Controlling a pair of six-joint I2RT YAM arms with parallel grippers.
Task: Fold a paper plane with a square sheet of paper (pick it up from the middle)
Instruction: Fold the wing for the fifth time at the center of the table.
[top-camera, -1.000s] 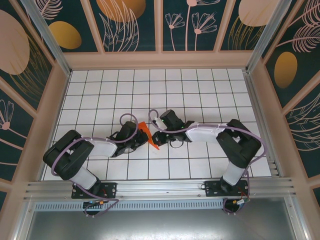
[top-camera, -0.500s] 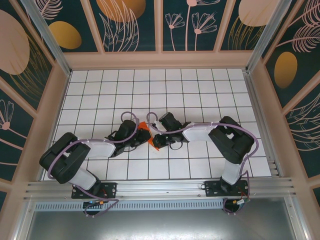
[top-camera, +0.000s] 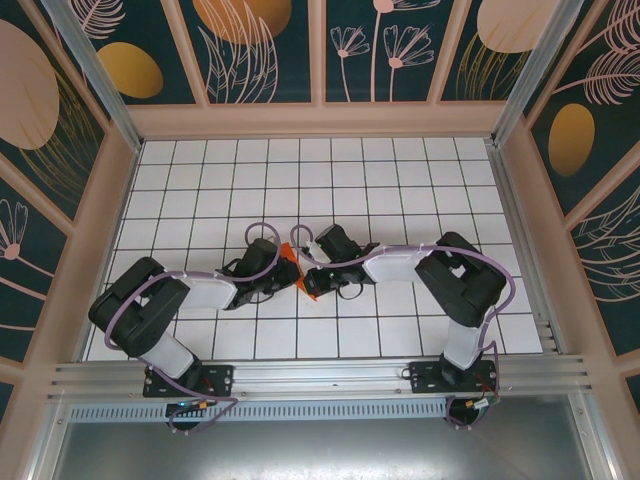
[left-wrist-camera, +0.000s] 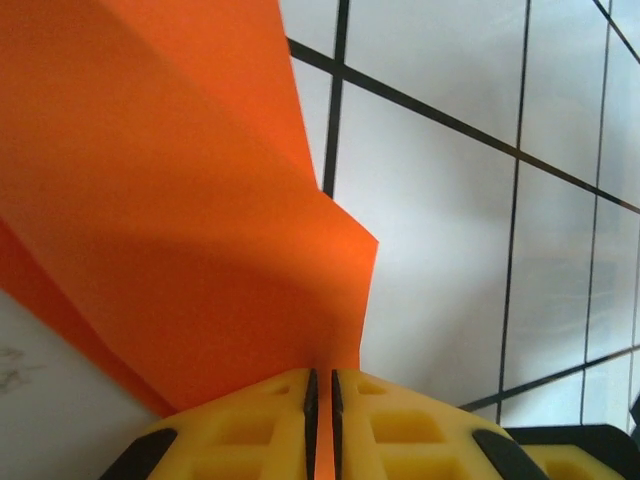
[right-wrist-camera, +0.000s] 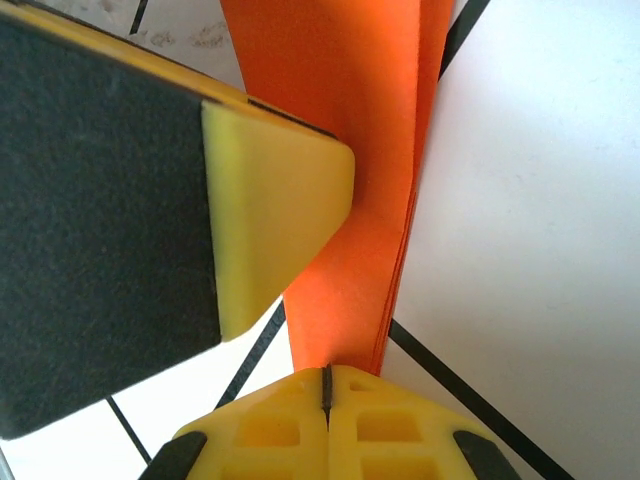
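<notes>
The square sheet of paper (top-camera: 308, 290) is bright orange-red and folded into several layers. It lies on the white tiles, between the two gripper heads near the table's middle. My left gripper (top-camera: 288, 268) is slightly open at it: in the left wrist view the paper (left-wrist-camera: 180, 200) runs down between the yellow fingers (left-wrist-camera: 250, 420), whose jaws stand a sliver apart. My right gripper (right-wrist-camera: 326, 385) is shut at the foot of the layered paper strip (right-wrist-camera: 345, 270). The left gripper's finger (right-wrist-camera: 270, 200) presses the strip from the left. No finished paper plane shape shows.
The white grid table (top-camera: 400, 190) is walled by tan rails (top-camera: 310, 120) at the back and sides. Both arms reach inward from the near edge and their heads almost touch. Purple cables (top-camera: 265, 232) loop over each wrist.
The left gripper has stayed at the paper, its jaws parting a little round it. The paper is now mostly covered between the two heads. The right arm shifted slightly left.
</notes>
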